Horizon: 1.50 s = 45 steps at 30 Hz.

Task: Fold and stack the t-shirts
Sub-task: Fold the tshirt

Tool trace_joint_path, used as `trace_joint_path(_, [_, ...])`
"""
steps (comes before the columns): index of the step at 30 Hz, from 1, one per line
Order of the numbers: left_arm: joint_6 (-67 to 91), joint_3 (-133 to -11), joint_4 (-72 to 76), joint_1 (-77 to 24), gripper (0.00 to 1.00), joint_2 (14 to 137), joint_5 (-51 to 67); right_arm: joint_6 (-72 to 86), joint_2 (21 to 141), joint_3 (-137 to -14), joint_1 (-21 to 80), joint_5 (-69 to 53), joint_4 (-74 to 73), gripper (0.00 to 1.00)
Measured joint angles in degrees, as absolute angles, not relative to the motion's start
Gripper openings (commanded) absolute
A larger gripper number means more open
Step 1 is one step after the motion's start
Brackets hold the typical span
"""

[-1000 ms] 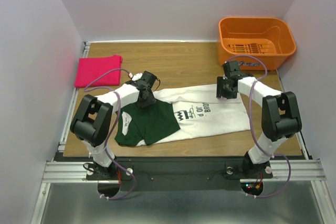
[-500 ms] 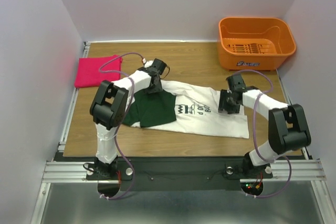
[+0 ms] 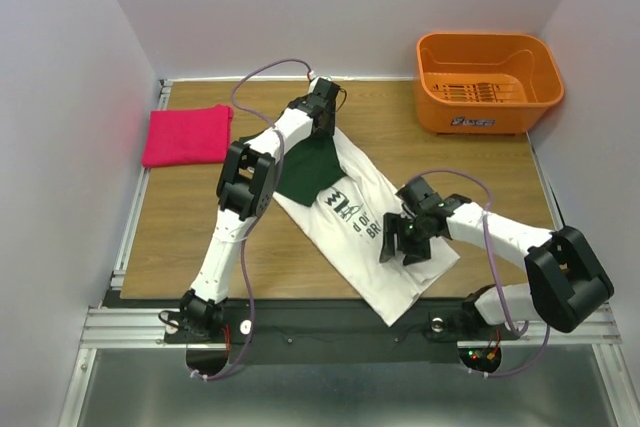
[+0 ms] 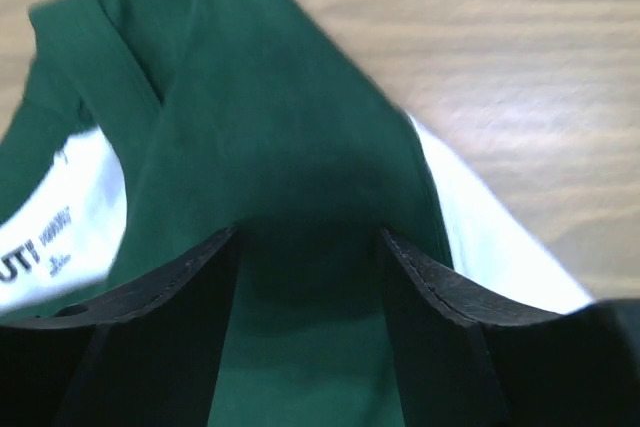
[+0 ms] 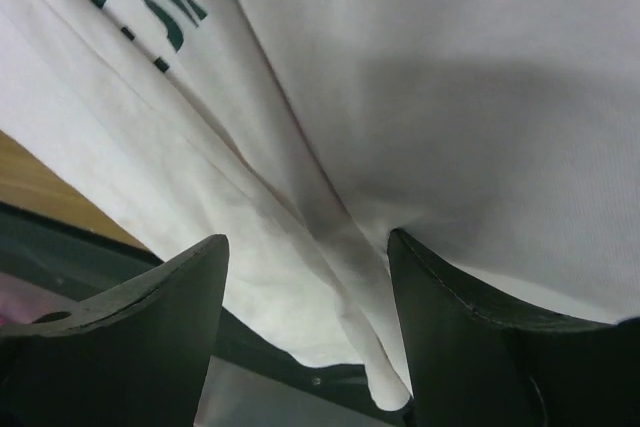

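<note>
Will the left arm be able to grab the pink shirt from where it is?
Probably yes. Only green cloth and bare table lie between its end effector and the pink shirt.

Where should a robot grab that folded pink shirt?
Probably by its right edge, coming in from the middle of the table. The pink shirt lies flat and folded with its left side at the table's edge, so the right side leaves more room to slide under.

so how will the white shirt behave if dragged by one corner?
Probably floppy: the white shirt shows soft folds. Likely bunches rather than slides flat on the wood table. Its corner overhangs the near edge, so it may droop.
</note>
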<state>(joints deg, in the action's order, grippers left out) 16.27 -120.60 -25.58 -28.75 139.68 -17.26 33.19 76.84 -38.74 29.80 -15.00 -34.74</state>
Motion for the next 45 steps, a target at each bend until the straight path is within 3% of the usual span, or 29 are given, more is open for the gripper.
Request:
trace_joint_path(6, [12.99,-127.22,-22.44,-28.71,0.7,145.08,-15.77,39.79,80.29,-40.64,41.17,-16.14,-34.7,0.74])
trace_joint_path(9, [12.91,-128.18,-21.21,-28.18,0.73,145.75,-14.15,41.71,87.99,-47.66,48.58,-15.88,-35.75,0.74])
trace_joint_path(14, [12.14,-127.35,-19.27,-26.41,0.77,144.46,-13.65,41.34,92.33,-54.0,51.72,-14.74,-36.75,0.78])
trace_joint_path(22, [16.1,-113.82,-22.44,-24.27,0.78,122.8,-18.46,35.31,90.48,-65.12,51.4,-4.05,-42.76,0.8])
trace_joint_path(26, [21.26,-102.69,-22.85,-24.62,0.73,106.8,-18.57,32.12,88.18,-67.48,50.43,4.05,-45.36,0.71])
trace_joint_path(30, [25.32,-91.42,-21.21,-26.11,0.66,99.33,-18.15,27.42,89.76,-70.65,45.91,8.58,-45.47,0.56])
trace_joint_path(32, [27.16,-86.24,-21.12,-27.05,0.58,99.77,-17.37,24.6,91.22,-71.18,41.93,9.15,-44.53,0.43])
trace_joint_path(38, [29.76,-78.94,-22.31,-28.47,0.5,107.74,-15.46,20.08,95.09,-70.7,35.77,8.84,-42.11,0.21])
trace_joint_path(45, [31.64,-77.45,-22.41,-28.49,0.5,109.75,-15.03,18.31,96.9,-66.54,35.7,6.11,-38.94,0.14])
